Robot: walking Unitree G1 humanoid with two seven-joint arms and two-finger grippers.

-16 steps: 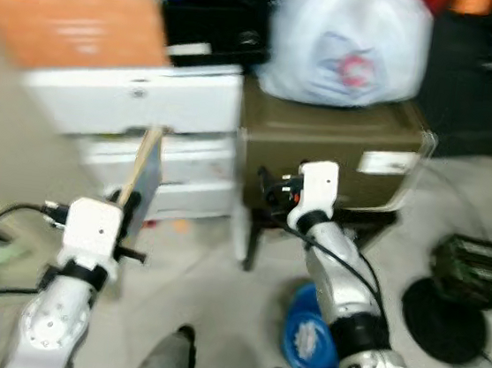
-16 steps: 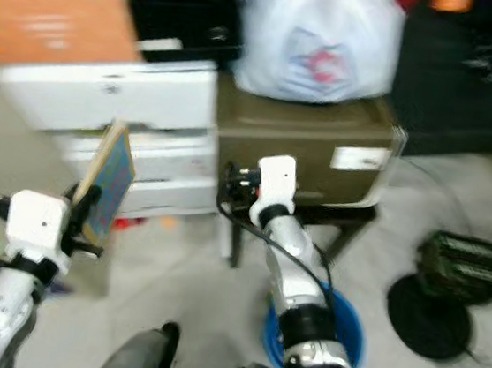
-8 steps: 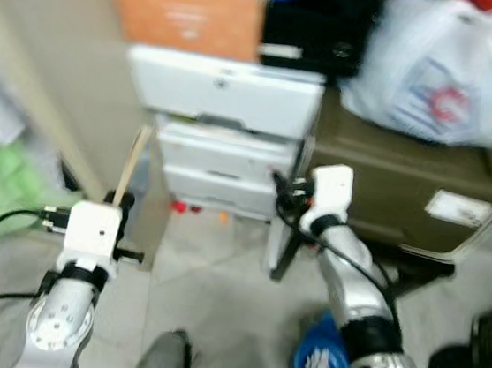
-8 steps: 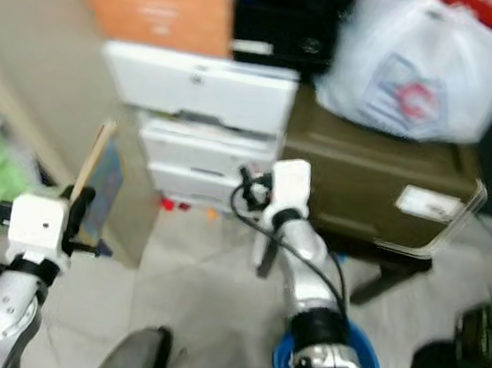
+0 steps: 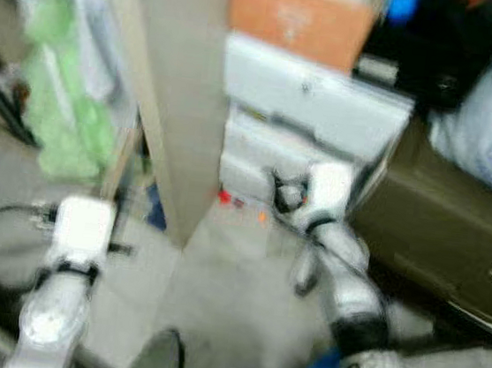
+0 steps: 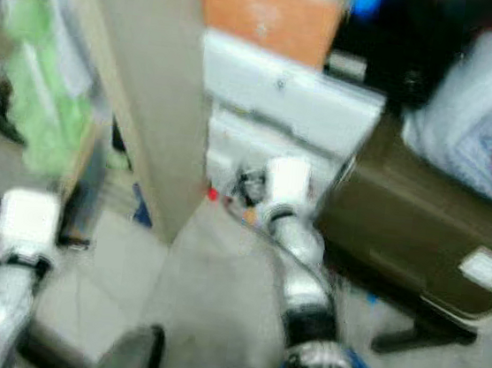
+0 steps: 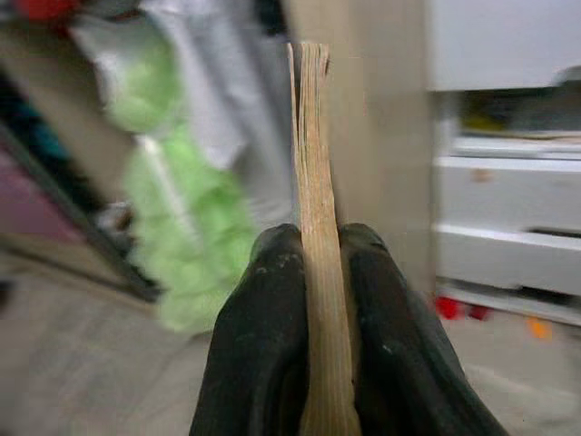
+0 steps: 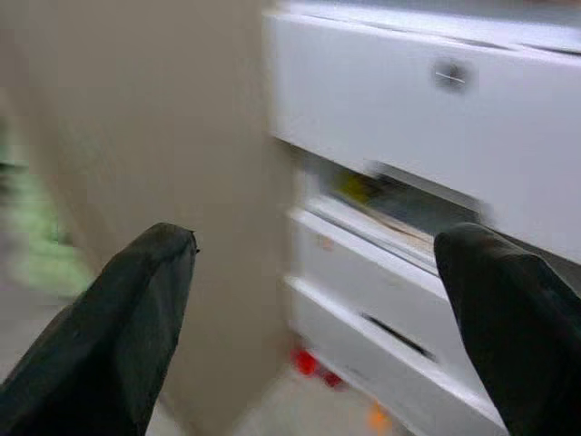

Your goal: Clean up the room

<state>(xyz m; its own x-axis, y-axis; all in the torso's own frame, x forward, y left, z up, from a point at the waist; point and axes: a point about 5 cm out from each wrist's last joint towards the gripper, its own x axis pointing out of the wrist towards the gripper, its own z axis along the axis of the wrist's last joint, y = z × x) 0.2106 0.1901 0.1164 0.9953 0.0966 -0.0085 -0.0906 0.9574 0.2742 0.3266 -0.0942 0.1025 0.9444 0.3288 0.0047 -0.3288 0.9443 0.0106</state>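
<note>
I grip a thin book edge-on in my left claw point(image 7: 313, 272); its two black fingers point(image 7: 259, 336) press flat against both faces, so the book stands upright and cannot swing as I walk. It sits ahead of my left wrist, in front of the beige wall corner point(image 5: 172, 96) with blurred green bundles point(image 7: 177, 209) to the side. My right claw point(image 8: 318, 309) is spread wide and carries nothing, raised toward the white plastic drawer unit point(image 8: 427, 173), probably ready for the next pickup. The head views are blurred.
</note>
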